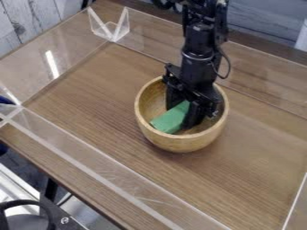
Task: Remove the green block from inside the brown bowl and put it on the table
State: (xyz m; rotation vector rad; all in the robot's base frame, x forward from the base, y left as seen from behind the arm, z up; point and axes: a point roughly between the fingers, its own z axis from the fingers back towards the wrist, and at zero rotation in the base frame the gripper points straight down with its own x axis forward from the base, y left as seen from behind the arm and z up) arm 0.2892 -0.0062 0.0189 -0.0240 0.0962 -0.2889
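The brown bowl point(156, 137) sits near the middle of the table point(84, 99). Inside it lies the green block point(171, 119), tilted, with its upper end between the black fingers. My gripper point(189, 105) reaches straight down into the bowl and is shut on the green block. The block's lower end still rests against the bowl's inside. The fingertips themselves are partly hidden by the block.
Low clear acrylic walls point(72, 148) edge the table on all sides. A clear acrylic bracket point(114, 27) stands at the back left corner. Bare wood lies to the left and right of the bowl.
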